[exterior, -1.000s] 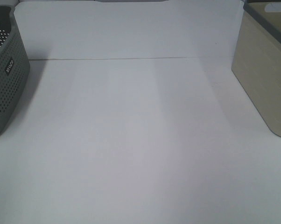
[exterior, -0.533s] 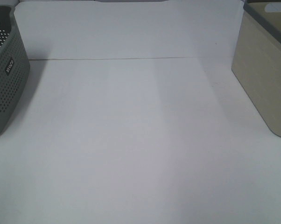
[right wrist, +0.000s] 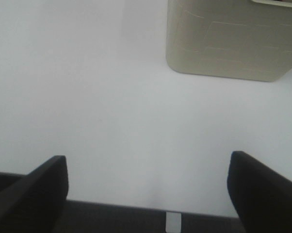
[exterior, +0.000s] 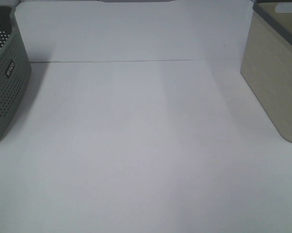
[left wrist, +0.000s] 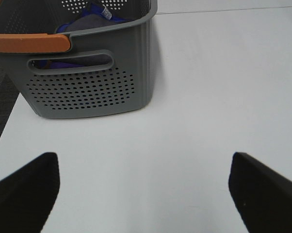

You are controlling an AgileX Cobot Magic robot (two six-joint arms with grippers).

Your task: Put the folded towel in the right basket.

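Observation:
No folded towel lies on the white table (exterior: 136, 145). The right basket (exterior: 274, 73) is beige with a grey rim and stands at the table's right edge; it also shows in the right wrist view (right wrist: 233, 39), and its inside is hidden. My left gripper (left wrist: 146, 194) is open and empty above the table, short of the grey perforated left basket (left wrist: 88, 82). That basket holds grey and blue cloth (left wrist: 85, 22). My right gripper (right wrist: 146, 194) is open and empty over the table's front edge, short of the beige basket. Neither gripper shows in the exterior view.
The grey basket (exterior: 5, 77) stands at the table's left edge and has an orange handle (left wrist: 29, 43). A white back wall (exterior: 136, 29) rises behind the table. The table's dark front edge (right wrist: 112, 216) shows under my right gripper.

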